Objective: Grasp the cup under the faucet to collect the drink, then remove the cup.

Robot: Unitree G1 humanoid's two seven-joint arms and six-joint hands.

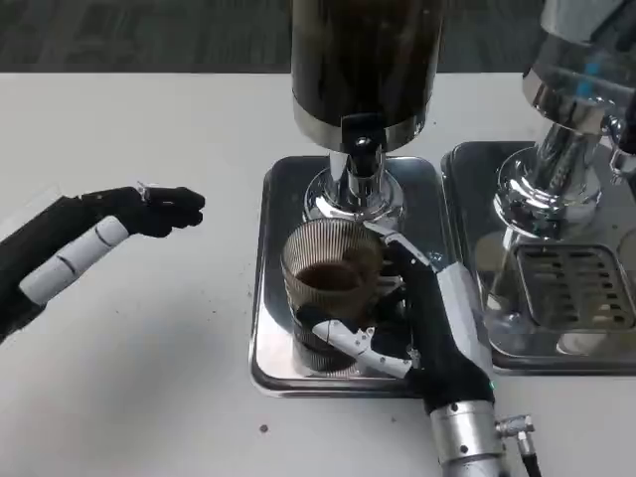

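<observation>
A ribbed clear glass cup [328, 288] with dark drink in its bottom stands on the steel drip tray [280, 199], right below the black faucet [361, 139] of the dark drink dispenser [366, 60]. My right hand [417, 318] wraps the cup from the right, with a white finger across its lower front and black fingers along its right side. Over the bare table to the left hovers my left hand [109, 234], holding nothing, its black fingertips [179, 209] pointing right toward the tray.
A second chrome dispenser [576, 109] stands at the right on its own steel tray with a slotted grate [571, 288]. The white table [149, 378] spreads left and front of the trays. Dark carpet lies beyond the table's far edge.
</observation>
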